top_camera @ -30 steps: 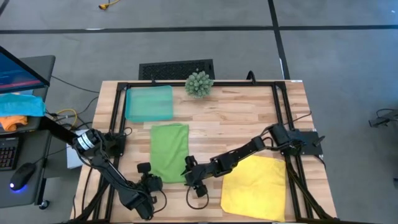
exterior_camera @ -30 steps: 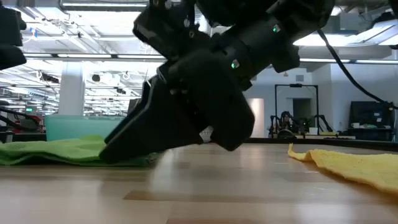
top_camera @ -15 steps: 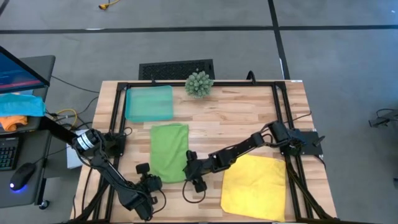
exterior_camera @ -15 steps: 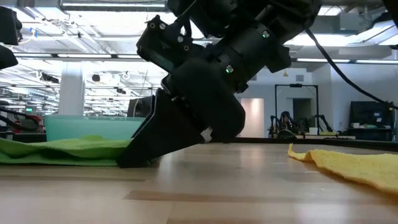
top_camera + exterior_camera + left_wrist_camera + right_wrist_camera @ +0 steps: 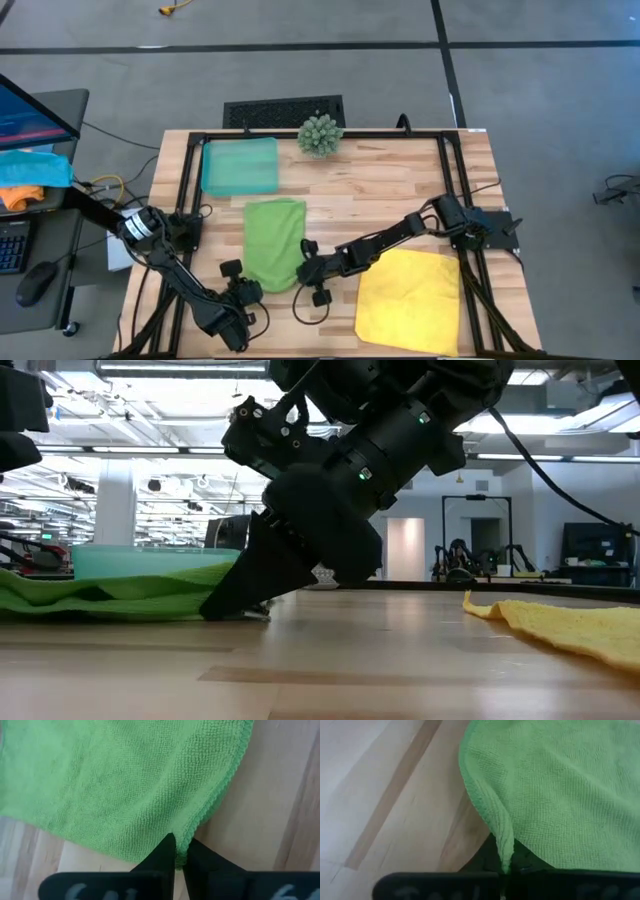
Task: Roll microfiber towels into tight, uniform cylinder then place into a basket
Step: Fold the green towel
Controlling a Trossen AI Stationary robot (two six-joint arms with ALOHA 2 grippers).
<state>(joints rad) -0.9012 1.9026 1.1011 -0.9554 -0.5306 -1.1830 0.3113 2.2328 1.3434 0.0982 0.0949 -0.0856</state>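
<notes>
Both grippers clenched on the near corners of the green towel, which lay lengthwise down the table.

The green towel (image 5: 273, 244) was a soft, finely looped cloth with a stitched hem, lying near the middle of the pale wooden table (image 5: 380, 180); its long axis ran from the far side toward the near edge. The left gripper (image 5: 250, 288) had its dark fingers pinched on the near left corner, the right gripper (image 5: 303, 272) pinched on the near right corner, where the hem rose in a small ridge. The yellow towel (image 5: 408, 300) lay flat and roughly square at the near right, apart from the green one. The basket (image 5: 240, 165), a shallow translucent teal tray, sat at the far left corner, just beyond the green towel. A spiky green ball plant (image 5: 319, 134) stood beside it at the far edge.
</notes>
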